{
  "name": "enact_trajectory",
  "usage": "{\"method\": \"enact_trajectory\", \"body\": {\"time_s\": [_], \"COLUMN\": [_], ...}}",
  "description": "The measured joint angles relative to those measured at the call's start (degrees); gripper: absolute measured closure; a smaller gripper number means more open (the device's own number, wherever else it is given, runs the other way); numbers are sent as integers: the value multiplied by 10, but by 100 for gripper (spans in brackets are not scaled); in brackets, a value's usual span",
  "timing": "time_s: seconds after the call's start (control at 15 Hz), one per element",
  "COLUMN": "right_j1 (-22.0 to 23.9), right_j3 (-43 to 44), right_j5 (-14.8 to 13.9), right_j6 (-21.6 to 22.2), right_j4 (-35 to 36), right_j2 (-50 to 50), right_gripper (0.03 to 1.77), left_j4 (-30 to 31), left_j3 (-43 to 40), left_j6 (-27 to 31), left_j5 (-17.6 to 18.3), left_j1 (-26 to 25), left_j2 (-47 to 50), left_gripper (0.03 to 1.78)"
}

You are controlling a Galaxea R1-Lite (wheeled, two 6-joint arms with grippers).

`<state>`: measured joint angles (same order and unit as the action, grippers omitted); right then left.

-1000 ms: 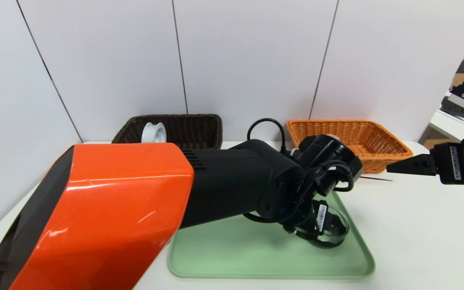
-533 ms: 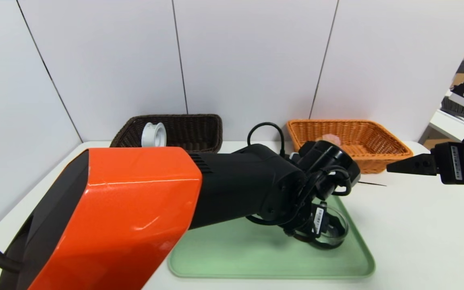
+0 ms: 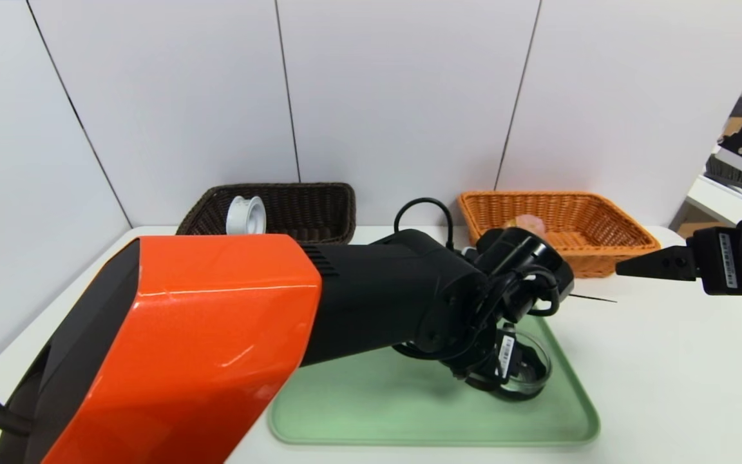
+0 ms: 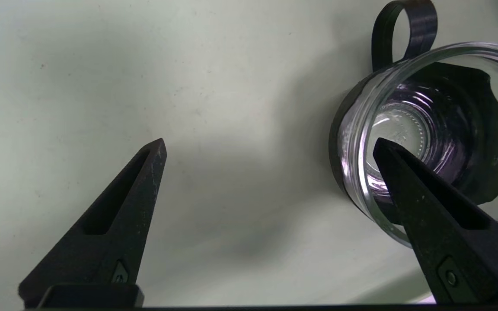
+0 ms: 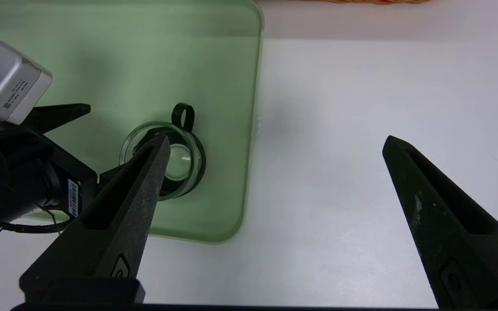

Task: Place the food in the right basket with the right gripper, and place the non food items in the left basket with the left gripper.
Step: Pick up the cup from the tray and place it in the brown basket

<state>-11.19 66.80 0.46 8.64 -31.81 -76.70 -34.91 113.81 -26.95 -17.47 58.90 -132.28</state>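
On the green tray (image 3: 435, 419), toward its right side, we see the round glass dish (image 3: 535, 380) under our left gripper (image 4: 269, 147), the nearer one, fingers wide and empty, one tip over the bowl, so we judge closing the fingers on its wall is due. Our right gripper (image 5: 278, 138) waits open beyond the tray's right edge; our left forearm hides much of the tray, and whether that tip touches glass we cannot tell.

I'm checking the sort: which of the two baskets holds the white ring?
The dark brown basket, left of the orange one, holds it.
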Motion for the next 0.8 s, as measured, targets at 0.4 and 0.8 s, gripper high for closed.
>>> {"method": "enact_trajectory", "body": {"time_s": [0.4, 0.8], "right_j1": [-5, -6], "right_j3": [1, 3], "right_j5": [0, 0], "right_j6": [0, -2], "right_j4": [2, 3], "right_j2": [-3, -5], "right_gripper": [10, 10], "left_j4": [0, 5], "left_j3": [0, 0], "left_j6": [0, 1], "left_j5": [0, 0], "left_j1": [0, 0], "left_j2": [0, 0], "left_gripper": [12, 93]}}
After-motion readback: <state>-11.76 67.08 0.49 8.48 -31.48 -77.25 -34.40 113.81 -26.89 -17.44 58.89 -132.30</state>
